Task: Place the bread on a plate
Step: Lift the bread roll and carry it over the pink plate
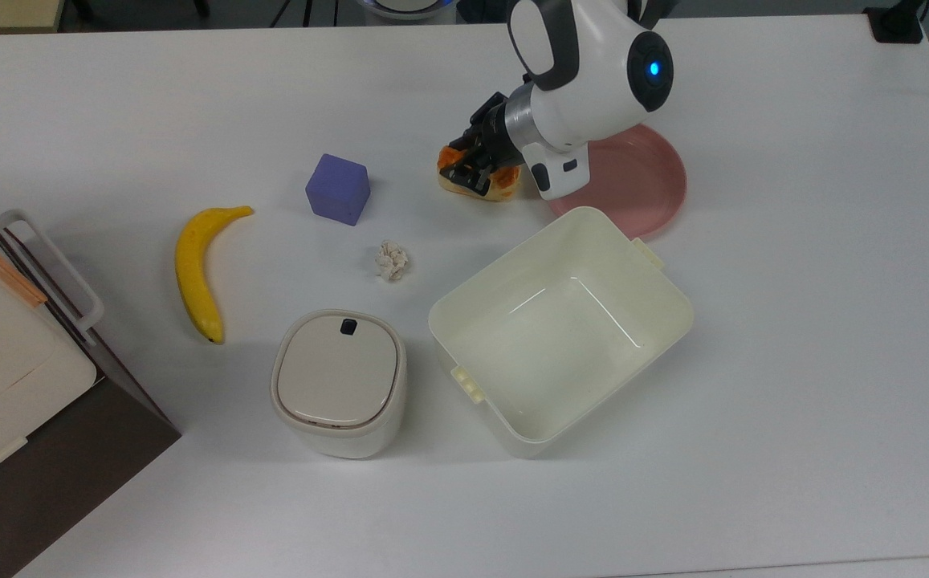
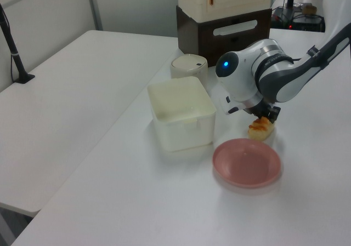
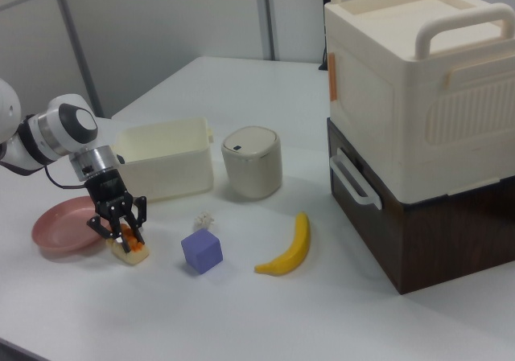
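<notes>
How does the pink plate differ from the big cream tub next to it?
The plate is round, pink and shallow; the tub is rectangular, cream and deep-walled. The plate is smaller than the tub. In the top view the arm's wrist covers part of the plate, while the tub is in full sight. Both are empty and stand on the white table.

Bread (image 1: 503, 186) orange-brown over cream; plate (image 1: 641, 177) pink; cube (image 1: 338, 189) purple; banana (image 1: 195, 273) yellow; surface (image 1: 793, 321) white.
</notes>
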{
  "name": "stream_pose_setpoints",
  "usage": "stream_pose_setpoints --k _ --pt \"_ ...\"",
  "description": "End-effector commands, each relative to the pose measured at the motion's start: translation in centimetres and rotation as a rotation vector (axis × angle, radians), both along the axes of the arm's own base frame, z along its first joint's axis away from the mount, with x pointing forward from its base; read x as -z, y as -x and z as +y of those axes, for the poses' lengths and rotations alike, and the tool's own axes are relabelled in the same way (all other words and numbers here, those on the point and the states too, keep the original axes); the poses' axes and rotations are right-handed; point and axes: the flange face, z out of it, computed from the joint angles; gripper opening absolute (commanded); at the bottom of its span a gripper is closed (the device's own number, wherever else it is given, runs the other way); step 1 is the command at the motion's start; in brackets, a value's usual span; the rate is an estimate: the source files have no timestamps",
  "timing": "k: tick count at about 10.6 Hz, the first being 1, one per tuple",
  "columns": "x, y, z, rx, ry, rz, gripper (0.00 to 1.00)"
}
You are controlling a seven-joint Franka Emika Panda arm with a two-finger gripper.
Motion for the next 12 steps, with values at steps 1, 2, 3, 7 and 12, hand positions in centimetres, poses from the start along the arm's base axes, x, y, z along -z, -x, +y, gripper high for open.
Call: stream_pose_setpoints --k 1,2,3,7,12 --pt "-0.2 0.6 0.7 0.018 0.020 -0.058 0.00" --pt "-0.5 0.4 0.5 0.025 0.016 -0.063 0.00" --pt "-1.1 0.3 0.3 0.029 0.014 -0.069 0.00" --pt "-6.9 0.5 -0.6 0.053 0.001 -0.138 0.00" --pt "-6.6 3.5 6.3 0.028 -0.025 -0.113 0.00"
